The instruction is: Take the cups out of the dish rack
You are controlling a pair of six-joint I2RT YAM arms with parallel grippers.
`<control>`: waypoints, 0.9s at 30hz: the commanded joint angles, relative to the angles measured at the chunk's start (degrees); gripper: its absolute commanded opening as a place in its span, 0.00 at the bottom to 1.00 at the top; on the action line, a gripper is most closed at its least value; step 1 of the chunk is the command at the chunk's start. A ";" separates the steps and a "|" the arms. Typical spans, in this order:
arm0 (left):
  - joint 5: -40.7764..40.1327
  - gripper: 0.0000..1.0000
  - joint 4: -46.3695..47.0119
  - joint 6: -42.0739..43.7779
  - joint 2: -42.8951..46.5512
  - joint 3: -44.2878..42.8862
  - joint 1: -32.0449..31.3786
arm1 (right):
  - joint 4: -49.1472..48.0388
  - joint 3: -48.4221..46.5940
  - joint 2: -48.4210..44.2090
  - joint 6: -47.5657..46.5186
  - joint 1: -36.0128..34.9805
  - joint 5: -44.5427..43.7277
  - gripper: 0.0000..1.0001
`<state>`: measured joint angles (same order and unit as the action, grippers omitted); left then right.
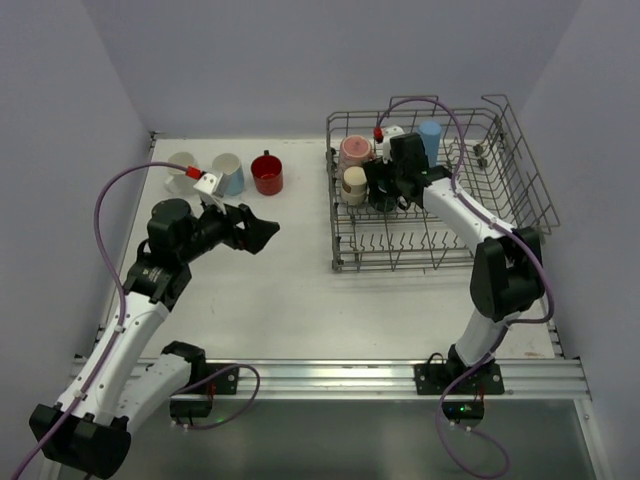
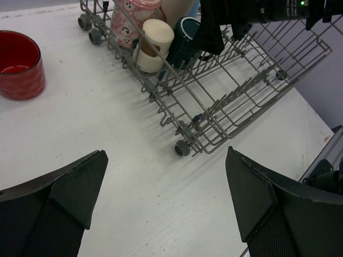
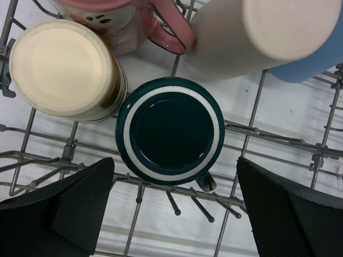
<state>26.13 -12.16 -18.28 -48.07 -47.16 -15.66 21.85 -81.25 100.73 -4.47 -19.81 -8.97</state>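
The grey wire dish rack (image 1: 520, 172) stands at the back right. In it are a speckled pink mug (image 1: 354, 152), a beige cup (image 1: 354, 185) and a tall blue tumbler (image 1: 430, 140). My right gripper (image 1: 393, 182) hovers open inside the rack. In the right wrist view its jaws (image 3: 176, 163) stand wide apart just below an upturned dark teal cup (image 3: 170, 130), without touching it. White (image 1: 183, 163), light blue (image 1: 228, 172) and red (image 1: 266, 173) cups stand on the table at the back left. My left gripper (image 1: 262, 232) is open and empty over the table, pointing toward the rack (image 2: 225, 101).
In the right wrist view the beige cup (image 3: 64, 69), the pink mug (image 3: 123, 21) and a pale cup (image 3: 257, 32) crowd the teal one, with upright tines (image 3: 198, 206) below it. The rack's small wheel (image 2: 182, 148) lies ahead of my left gripper (image 2: 165, 155); the red cup (image 2: 19, 64) is at its left.
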 commanded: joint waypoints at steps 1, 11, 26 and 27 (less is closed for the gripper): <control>-2.57 1.00 1.01 2.20 0.09 -0.57 -1.65 | -0.40 -4.26 0.96 -2.65 0.39 2.46 0.99; -3.19 1.00 0.39 2.20 -0.44 -0.48 -2.01 | -0.40 -8.13 7.46 -3.09 0.65 3.44 0.99; -4.42 1.00 0.39 2.29 -0.79 -0.48 -2.09 | -2.68 -8.49 9.49 -1.86 1.88 5.45 0.87; -4.59 1.00 0.39 2.29 -0.71 -0.48 -2.01 | -3.73 -8.05 9.14 -1.77 1.88 5.54 0.84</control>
<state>22.26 -12.49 -17.32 -48.90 -47.16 -17.39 21.58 -88.27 110.24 -6.61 -18.46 -5.02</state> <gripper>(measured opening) 0.997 0.925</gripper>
